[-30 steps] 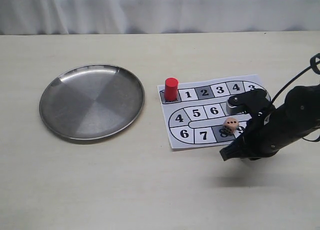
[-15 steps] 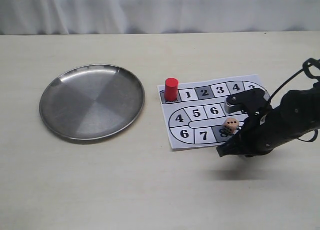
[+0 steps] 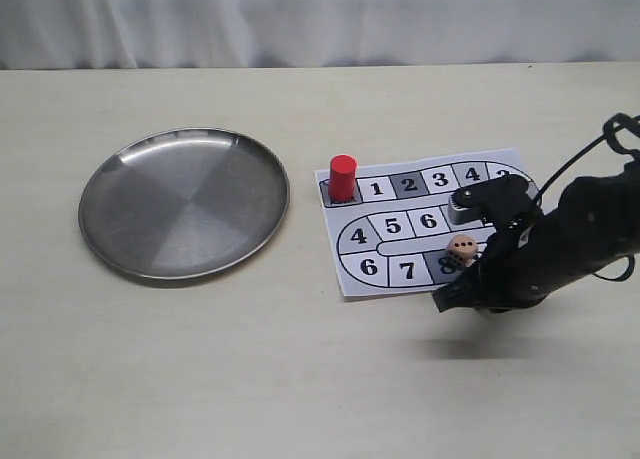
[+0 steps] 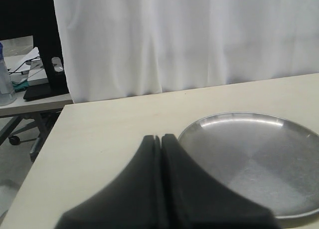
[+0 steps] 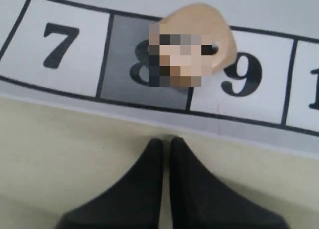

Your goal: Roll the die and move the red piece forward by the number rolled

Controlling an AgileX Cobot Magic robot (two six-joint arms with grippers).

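The pale beige die [image 3: 461, 248] lies on the printed game board [image 3: 376, 188], across squares 8 and 9, three dark pips facing the exterior camera. In the right wrist view the die [image 5: 199, 19] sits just beyond my right gripper [image 5: 166, 140], which is shut and empty over bare table by the board's near edge. In the exterior view that gripper [image 3: 444, 300] is just in front of the die. The red piece [image 3: 343, 176] stands upright on the start square, left of square 1. My left gripper [image 4: 160, 137] is shut, empty, and raised well above the table.
A round steel plate [image 3: 184, 201] sits left of the board and shows in the left wrist view as the plate [image 4: 259, 159]. A white curtain hangs behind the table. The right arm's black body and cables cover the board's right end.
The right arm has slid slightly left toward the board's front edge and is still moving. Die, red piece and plate have not moved.
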